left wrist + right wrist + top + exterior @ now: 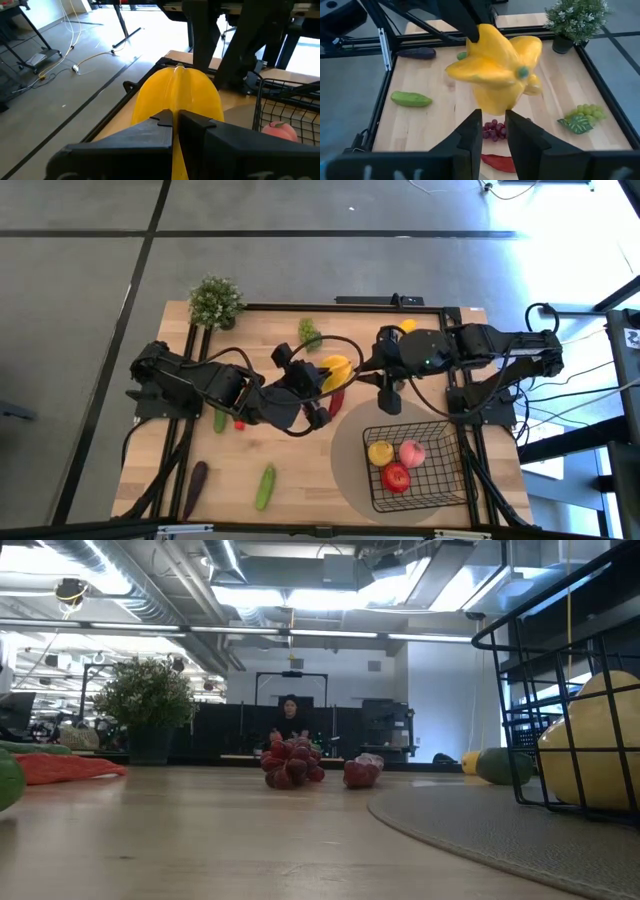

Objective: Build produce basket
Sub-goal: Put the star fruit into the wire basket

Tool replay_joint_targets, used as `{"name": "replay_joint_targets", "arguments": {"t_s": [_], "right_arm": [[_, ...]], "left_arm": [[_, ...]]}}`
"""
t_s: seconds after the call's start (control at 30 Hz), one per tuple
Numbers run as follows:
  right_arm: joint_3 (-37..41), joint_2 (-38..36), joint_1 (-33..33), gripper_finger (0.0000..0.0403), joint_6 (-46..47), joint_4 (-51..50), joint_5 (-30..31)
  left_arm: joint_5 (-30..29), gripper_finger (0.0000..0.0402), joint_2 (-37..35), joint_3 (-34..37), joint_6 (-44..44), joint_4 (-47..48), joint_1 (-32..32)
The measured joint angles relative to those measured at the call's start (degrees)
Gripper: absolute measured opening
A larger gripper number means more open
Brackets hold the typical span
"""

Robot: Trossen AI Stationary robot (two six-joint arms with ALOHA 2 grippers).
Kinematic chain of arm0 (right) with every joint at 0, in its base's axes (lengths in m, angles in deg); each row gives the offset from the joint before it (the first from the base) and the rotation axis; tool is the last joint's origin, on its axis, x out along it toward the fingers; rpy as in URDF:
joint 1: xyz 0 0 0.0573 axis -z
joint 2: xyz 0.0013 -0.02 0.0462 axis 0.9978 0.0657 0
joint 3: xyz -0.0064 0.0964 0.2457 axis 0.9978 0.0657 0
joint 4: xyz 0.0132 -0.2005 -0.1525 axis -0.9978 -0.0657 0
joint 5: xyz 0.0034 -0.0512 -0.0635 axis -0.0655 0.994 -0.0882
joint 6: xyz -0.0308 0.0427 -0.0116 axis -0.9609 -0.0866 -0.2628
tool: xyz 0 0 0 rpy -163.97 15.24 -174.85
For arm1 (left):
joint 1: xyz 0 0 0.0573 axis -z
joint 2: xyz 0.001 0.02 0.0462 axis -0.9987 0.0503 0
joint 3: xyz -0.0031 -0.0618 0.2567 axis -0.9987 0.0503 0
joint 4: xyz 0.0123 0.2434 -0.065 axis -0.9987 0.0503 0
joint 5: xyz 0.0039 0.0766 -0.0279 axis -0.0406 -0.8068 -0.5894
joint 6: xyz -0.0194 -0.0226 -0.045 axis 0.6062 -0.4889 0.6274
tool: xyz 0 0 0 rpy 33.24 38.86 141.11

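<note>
Your left gripper (322,385) is over the middle of the table (300,480), its fingers pinched on a yellow star-shaped fruit (337,368) and holding it up off the wood. In the left wrist view the two dark fingers (155,131) press against the fruit's yellow ridge with almost no gap between them. The right wrist view shows the same fruit (495,67) hanging in the air, gripped from above by the other arm.

Your right gripper (390,400) hangs just beside that fruit, near the far edge of the basket (452,480). Its fingers (470,137) stand slightly apart with nothing between them.

The basket sits on a round grey mat (345,470) at the near right of the table. Inside it you have a yellow pear (380,452), a pink peach (412,452) and a red apple (396,476).

Loose on the table you can see dark red grapes (492,131), a red chili (497,162), green grapes (309,333), a cucumber (265,487) and an eggplant (195,483). A potted plant (216,302) stands at the far left corner.
</note>
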Motion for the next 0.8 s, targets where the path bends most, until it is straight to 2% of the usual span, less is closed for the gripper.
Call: {"name": "replay_joint_targets", "arguments": {"t_s": [0.53,0.8], "right_arm": [[0.0,1.2,1.8,0.0088,-0.3,-0.5,-1.5],[0.0,1.2,1.8,0.0088,-0.1,-1.9,0.5]], "left_arm": [[0.3,0.0,0.0,0.0,0.0,0.1,-0.1],[0.5,0.0,0.0,0.0,0.0,0.2,-0.2]]}}
